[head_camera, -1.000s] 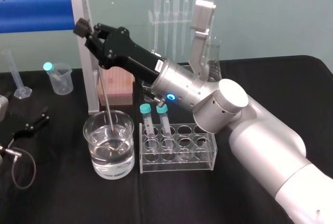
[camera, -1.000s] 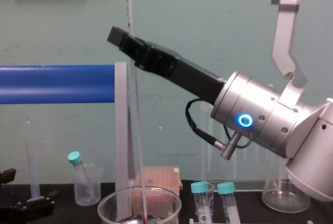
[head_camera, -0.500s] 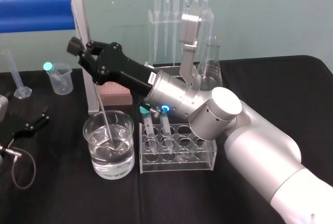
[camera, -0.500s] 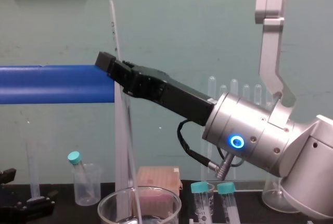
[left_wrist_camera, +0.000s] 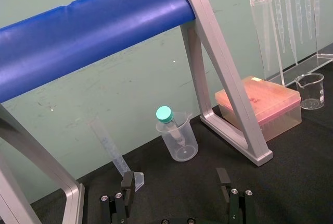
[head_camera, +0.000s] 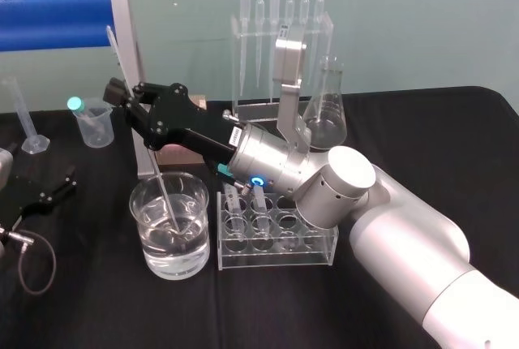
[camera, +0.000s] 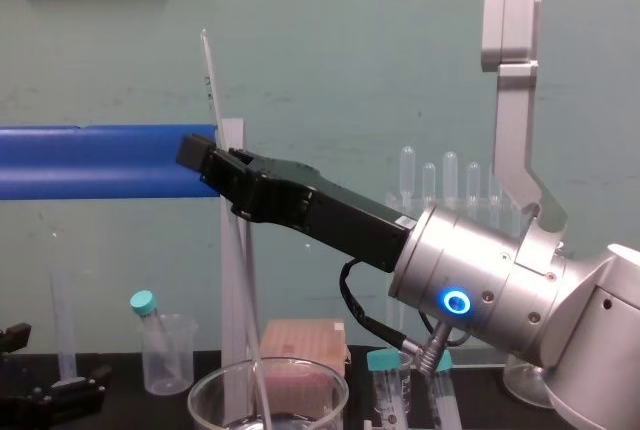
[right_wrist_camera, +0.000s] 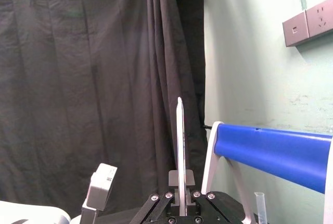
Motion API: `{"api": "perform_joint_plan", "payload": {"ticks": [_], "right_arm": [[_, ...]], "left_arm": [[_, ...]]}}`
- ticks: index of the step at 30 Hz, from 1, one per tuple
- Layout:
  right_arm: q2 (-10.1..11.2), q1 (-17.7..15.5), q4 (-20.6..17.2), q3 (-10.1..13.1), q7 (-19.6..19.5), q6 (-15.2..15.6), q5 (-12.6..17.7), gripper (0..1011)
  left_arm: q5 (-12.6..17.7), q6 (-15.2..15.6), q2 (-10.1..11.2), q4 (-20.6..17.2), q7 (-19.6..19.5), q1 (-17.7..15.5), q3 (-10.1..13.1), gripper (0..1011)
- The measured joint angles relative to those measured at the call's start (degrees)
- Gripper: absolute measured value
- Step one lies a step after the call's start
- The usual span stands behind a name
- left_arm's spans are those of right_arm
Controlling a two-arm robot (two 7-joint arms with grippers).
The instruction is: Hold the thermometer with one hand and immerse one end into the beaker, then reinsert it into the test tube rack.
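Right arm: has dropped lower and swung toward the robot's left over the last second, leaning the rod it carries further over.
Beaker (head_camera: 199, 243): stands in the middle of the black table, partly filled with water.
Test tube rack (head_camera: 316, 253): just beside the beaker on its right, with two teal-capped tubes (head_camera: 235, 203) in the left holes.
Left gripper (head_camera: 53, 191): parked low on the table at the far left, fingers (left_wrist_camera: 125, 188) spread apart and holding nothing.
Right gripper (head_camera: 130, 93): above and slightly behind the beaker, pinched tight on the thermometer.
Thermometer (head_camera: 165, 195): clamped partway up its length and tilted, lower end down inside the beaker in the water, upper end leaning left across the grey upright.
Plastic cup (head_camera: 93, 122): farther back on the left, with a capped tube in it.
Blue bar (head_camera: 57, 18): across the back left.
Pipettes (head_camera: 276, 32): in a clear stand at the wall, conical flask (head_camera: 324, 118) in front of them.
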Motion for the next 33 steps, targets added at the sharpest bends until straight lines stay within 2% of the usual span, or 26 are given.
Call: {"api": "perform_joint_plan", "payload": {"ticks": [33], "right_arm": [[0.12, -0.19, -0.16, 0.03, 0.09, 0.52, -0.11, 56]], "left_arm": [[0.00, 0.00, 0.00, 0.00, 0.00, 0.00, 0.00, 1008]]}}
